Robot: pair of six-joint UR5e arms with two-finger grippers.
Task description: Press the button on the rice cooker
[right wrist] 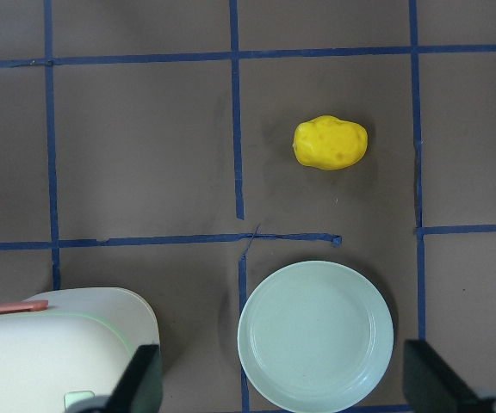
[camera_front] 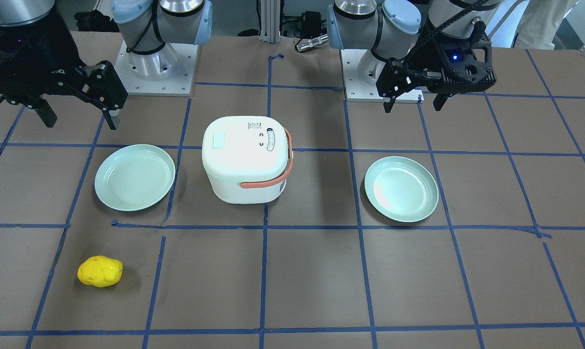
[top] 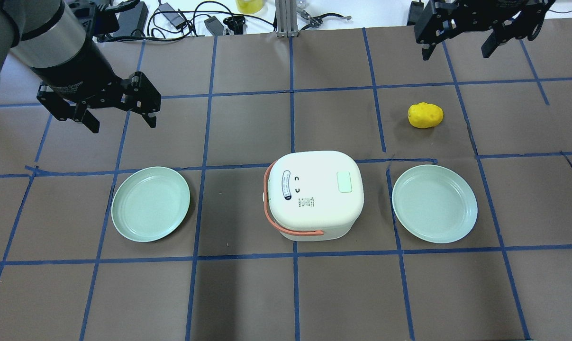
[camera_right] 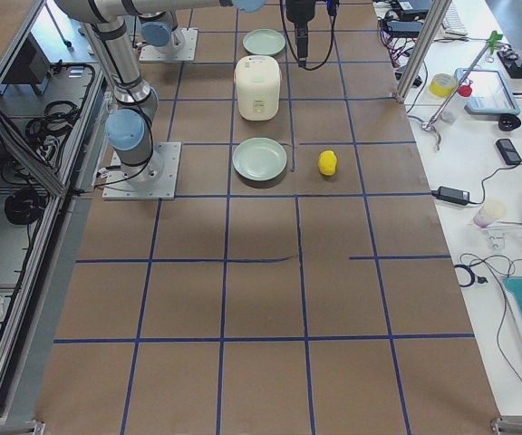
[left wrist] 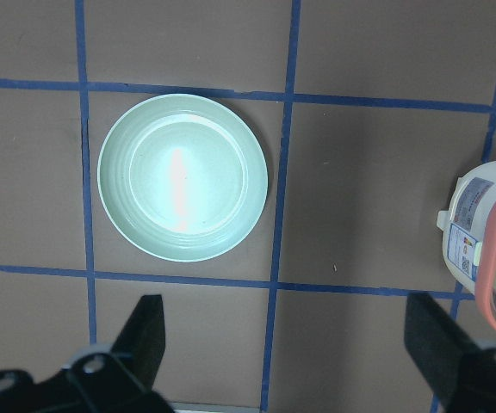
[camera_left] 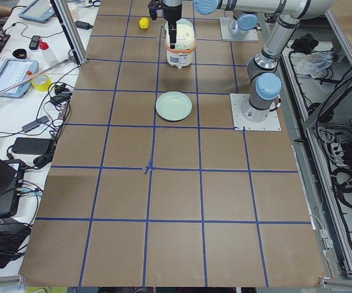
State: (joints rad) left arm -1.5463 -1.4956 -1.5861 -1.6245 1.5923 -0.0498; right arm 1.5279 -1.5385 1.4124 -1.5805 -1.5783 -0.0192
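- So, the white rice cooker (top: pixel 316 194) sits upright near the middle of the desk (top: pixel 248 293), which is brown paper with a blue tape grid.
- Its salmon-orange handle (top: pixel 267 199) is folded down and wraps around the side facing the robot's left.
- The pale green rectangular button (top: pixel 344 182) is on top of the lid, toward the robot's right. Nothing is touching it.
- A mint green plate flanks the cooker on each side: left plate (top: pixel 150 203) and right plate (top: pixel 435 203). Both are close to the cooker but not touching it.
- The yellow potato (top: pixel 425 115) lies on the desk past the right plate, further from the robot and apart from everything else.
- The left claw (top: pixel 123 124) hangs high above the left side of the desk, well away from the cooker. Its fingers are spread wide with nothing between them.
- The left wrist cam looks straight down on the left plate, with just the cooker's handle side showing at the frame edge.
- The right claw (top: pixel 456 54) is high above the right side of the desk — also spread wide and carrying nothing.
- The right wrist cam shows the potato, the right plate and one corner of the cooker below it.
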